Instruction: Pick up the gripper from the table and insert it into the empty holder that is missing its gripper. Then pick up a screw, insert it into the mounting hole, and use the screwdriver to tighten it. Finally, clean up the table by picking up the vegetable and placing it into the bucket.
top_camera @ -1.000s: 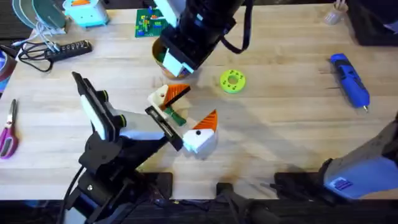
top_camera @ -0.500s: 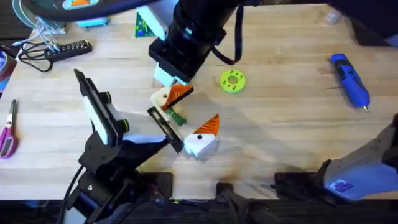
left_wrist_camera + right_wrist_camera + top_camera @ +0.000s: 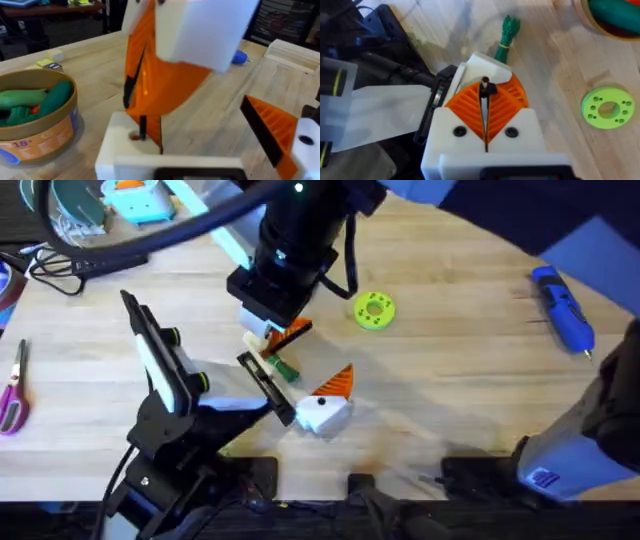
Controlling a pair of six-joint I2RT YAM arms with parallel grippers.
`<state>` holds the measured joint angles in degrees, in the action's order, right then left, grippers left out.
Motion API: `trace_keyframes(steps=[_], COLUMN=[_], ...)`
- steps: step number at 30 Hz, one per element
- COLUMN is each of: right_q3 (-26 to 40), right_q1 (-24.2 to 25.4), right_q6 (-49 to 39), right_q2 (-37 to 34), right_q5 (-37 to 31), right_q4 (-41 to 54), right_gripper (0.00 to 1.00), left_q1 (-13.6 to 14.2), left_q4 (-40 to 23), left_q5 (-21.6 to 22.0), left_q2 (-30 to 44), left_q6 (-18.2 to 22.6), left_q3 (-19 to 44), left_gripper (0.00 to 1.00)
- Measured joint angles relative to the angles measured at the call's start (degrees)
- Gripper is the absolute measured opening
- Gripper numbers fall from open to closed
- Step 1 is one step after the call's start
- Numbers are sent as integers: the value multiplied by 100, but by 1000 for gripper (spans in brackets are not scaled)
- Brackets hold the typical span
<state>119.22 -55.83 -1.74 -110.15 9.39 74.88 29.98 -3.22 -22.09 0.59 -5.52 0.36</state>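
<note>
Right pincer point(image 3: 485, 100) pinches a screw point(image 3: 484, 88) above the holder point(image 3: 481, 64); bare table point(image 3: 450, 380) stretches toward the screwdriver point(image 3: 562, 308).

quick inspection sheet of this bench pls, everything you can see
surface: wooden table
job's things: screwdriver far right; vegetable beside holder; bucket holds green toys
clutter: lime-green disc, scissors
grippers: right gripper pads together over holder; left gripper beside it, state unclear
cables: power strip with lead, far left
surroundings: blue box at back edge
</note>
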Motion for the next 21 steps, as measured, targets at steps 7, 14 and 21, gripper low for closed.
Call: trace_keyframes(steps=[7,14,21], right_q3=[19,30,30], right_q1=[2,0,-5], right_q6=[0,-6,-20], right_q2=[-18,-34,-120], right_q5=[15,-117,-254], right_q4=[13,10,-102], right_gripper=[7,6,6], left_q1=[0,0,0], left_q4=[2,2,8], left_q5=[-4,-2,-31], left_q2=[10,10,10], left_q6=[9,7,39], left_q3=[0,0,0], left_gripper=[993,993,993])
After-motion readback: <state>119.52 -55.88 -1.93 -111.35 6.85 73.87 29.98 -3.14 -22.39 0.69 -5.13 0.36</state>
